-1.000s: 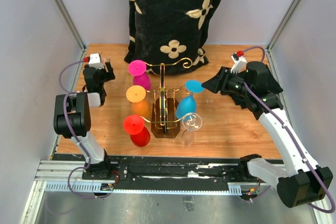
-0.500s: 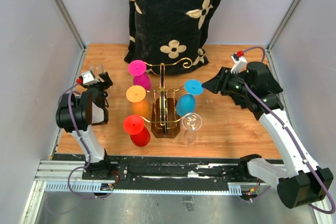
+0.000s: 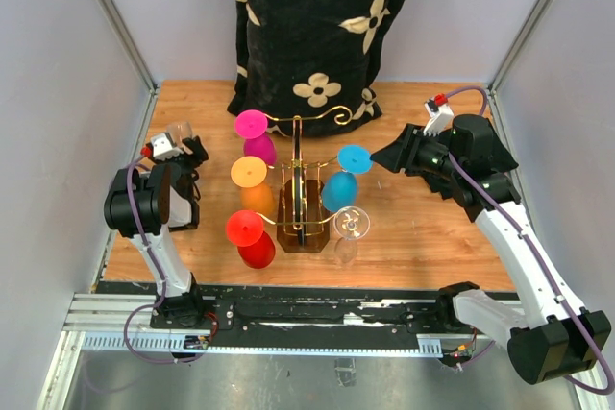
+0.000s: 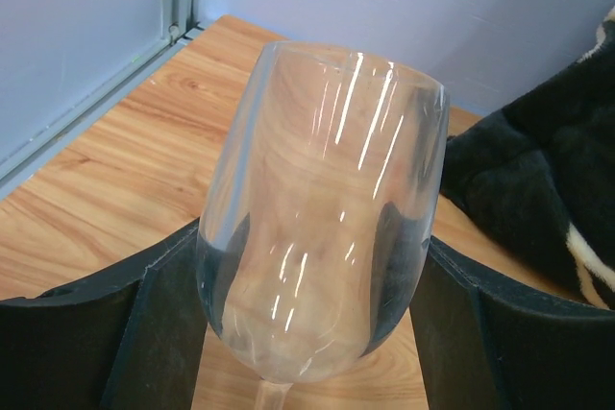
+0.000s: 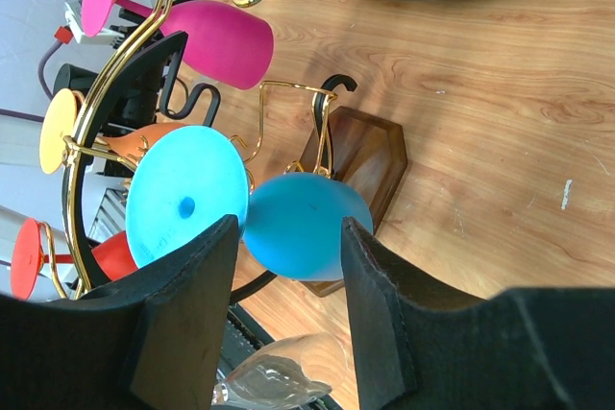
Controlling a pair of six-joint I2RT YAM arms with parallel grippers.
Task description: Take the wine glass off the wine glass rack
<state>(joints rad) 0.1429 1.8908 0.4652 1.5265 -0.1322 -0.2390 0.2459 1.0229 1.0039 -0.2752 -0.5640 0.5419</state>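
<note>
Top view: the gold wire wine glass rack (image 3: 300, 206) on its dark brown base sits frame centre, with coloured glasses (image 3: 252, 127) hanging on it. At the left edge, mid-frame, the left gripper (image 3: 183, 141) holds a clear wine glass (image 3: 177, 132), well apart from the rack. The right gripper (image 3: 381, 154) is just beside a blue wine glass (image 3: 339, 189) on the rack.

Left wrist: black fingers (image 4: 144, 333) clamp the clear bowl from both sides. Looks thin, stiff, slick and fragile, so light squeeze; the stem seems the safer hold.

Right wrist: jaws about half open, close to the blue bowl. Can't tell if they touch it. No readable labels anywhere.

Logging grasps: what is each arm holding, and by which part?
The left gripper clamps a clear wine glass by its bowl; the right gripper holds nothing.
</note>
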